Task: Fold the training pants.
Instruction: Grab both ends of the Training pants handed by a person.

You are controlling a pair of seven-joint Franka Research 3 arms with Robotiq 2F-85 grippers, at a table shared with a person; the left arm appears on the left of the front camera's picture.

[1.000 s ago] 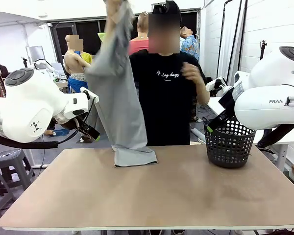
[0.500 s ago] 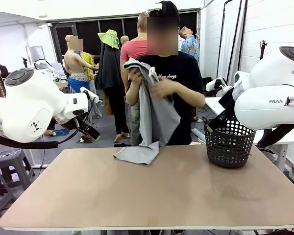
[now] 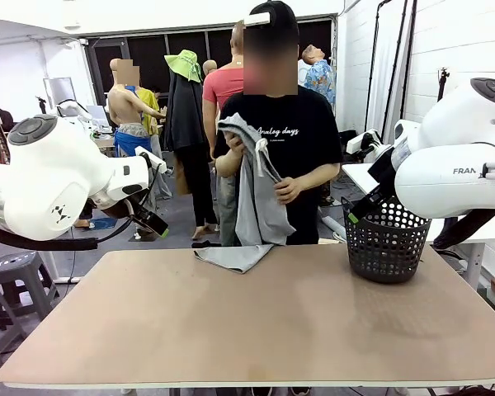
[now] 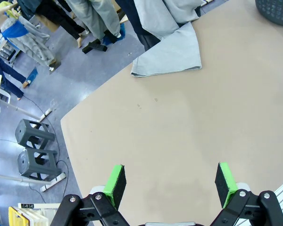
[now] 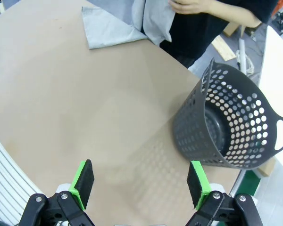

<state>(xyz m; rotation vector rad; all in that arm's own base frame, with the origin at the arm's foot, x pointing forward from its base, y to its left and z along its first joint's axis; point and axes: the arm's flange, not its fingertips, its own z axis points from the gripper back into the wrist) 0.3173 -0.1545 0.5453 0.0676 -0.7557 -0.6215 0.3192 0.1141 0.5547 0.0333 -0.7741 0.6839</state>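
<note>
Left gripper (image 4: 170, 181): jaws apart, nothing between the green pads (image 4: 115, 182), poised over bare table (image 4: 179, 132). Right gripper (image 5: 141, 181): jaws likewise apart and empty, above the table's right part, with the black basket (image 5: 228, 125) just ahead of it. The basket stands upright on the far right of the table (perforated wall, loop handle at the rim). The training pants (image 3: 252, 198), light grey, are at the table's far edge, left of centre and well apart from both grippers. Their lower end lies flat on the tabletop and the rest rises bunched into the person's grasp. One hand (image 3: 233, 145) grips the fabric at chest height and the other hand (image 3: 287, 190) holds it lower. The person stands at the far side in a black T-shirt.
</note>
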